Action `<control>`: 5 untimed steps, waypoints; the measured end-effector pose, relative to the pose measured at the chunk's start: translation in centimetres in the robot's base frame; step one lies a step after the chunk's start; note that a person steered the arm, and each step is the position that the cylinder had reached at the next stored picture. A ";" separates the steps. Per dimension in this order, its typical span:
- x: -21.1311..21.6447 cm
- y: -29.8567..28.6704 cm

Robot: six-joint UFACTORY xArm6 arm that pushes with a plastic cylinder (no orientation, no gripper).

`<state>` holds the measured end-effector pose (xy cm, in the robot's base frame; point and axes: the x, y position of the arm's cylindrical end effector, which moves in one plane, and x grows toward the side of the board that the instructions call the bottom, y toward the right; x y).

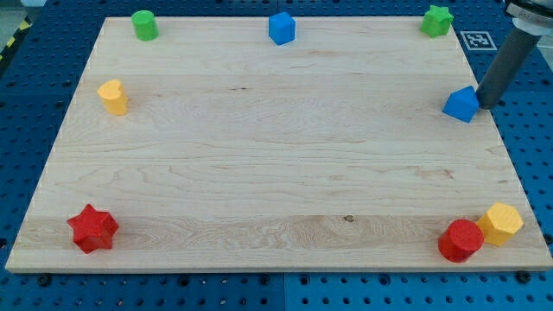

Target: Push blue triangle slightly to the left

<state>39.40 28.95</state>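
Note:
The blue triangle (461,104) lies at the right edge of the wooden board (276,155), about a third of the way down. My tip (484,104) is at the end of the dark rod that comes in from the view's top right. It stands right against the triangle's right side, at the board's edge.
A blue block (282,28) sits at the top middle, a green cylinder (144,25) at top left, a green star (437,20) at top right. A yellow block (113,97) is at left, a red star (92,228) bottom left, a red block (460,240) and yellow block (501,224) bottom right.

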 end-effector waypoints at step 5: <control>0.0 -6.8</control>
